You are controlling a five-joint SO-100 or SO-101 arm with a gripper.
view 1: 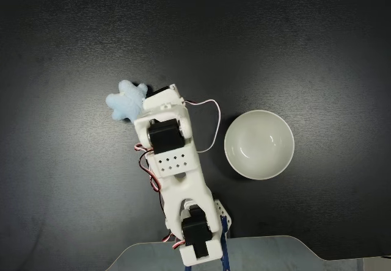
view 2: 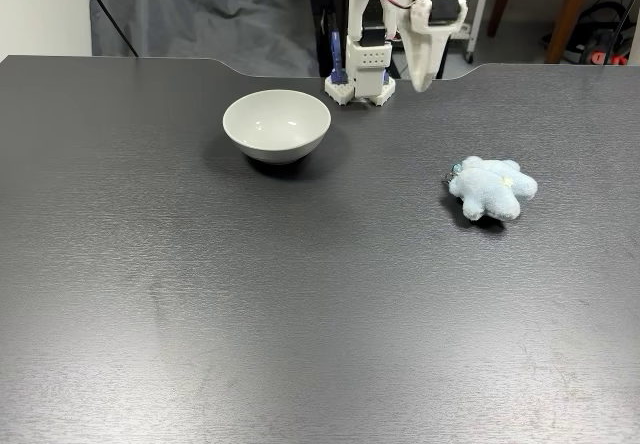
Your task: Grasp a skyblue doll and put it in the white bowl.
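Below and beyond the raised hand (view 2: 420, 79), whose opening I cannot tell, the skyblue doll (view 2: 490, 187) lies free on the table (view 2: 300, 314), well apart from the white bowl (view 2: 276, 124), so no grasp is yet made.

an office or lab corner is suggested by the dark desk (view 2: 300, 314), grey cloth (view 2: 190, 14) at upper left, cables (view 2: 610, 24) at upper right.

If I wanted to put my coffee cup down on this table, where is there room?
Plenty. The whole near stretch of the dark table, in front of the white bowl and the skyblue doll, is bare. So is the strip between bowl and doll. It gets crowded only at the far edge, where the arm's base stands and the gripper hangs above the table.
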